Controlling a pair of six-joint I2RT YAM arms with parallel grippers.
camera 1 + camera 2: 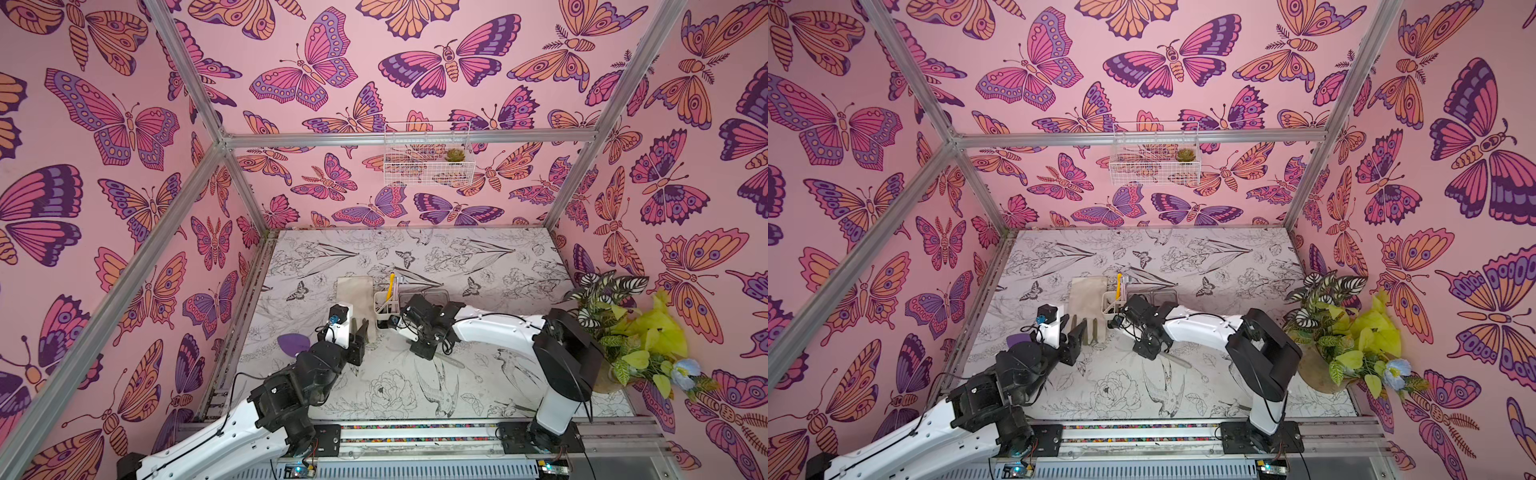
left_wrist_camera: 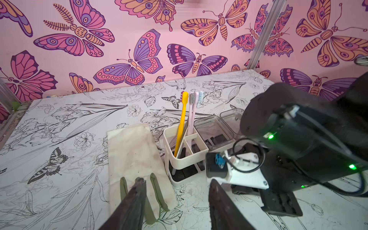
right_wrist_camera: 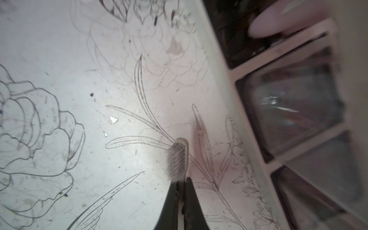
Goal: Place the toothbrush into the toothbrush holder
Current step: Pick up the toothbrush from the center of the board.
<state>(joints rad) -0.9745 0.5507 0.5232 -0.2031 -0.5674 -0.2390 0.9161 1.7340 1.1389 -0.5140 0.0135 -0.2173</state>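
In a top view the toothbrush holder [image 1: 381,309] stands mid-worktop [image 1: 478,257], within reach of both arms. Left wrist view: the left tool [image 2: 177,191] is spread and empty, apart from the holder. Right wrist view: the right tool [image 3: 182,185] pinches the toothbrush [image 3: 177,157] just under its head, beside the holder, likely to insert it handle-first.

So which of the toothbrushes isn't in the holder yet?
The white grey-bristled toothbrush clamped in the right gripper; the yellow toothbrush and pink toothbrush stand in the toothbrush holder.
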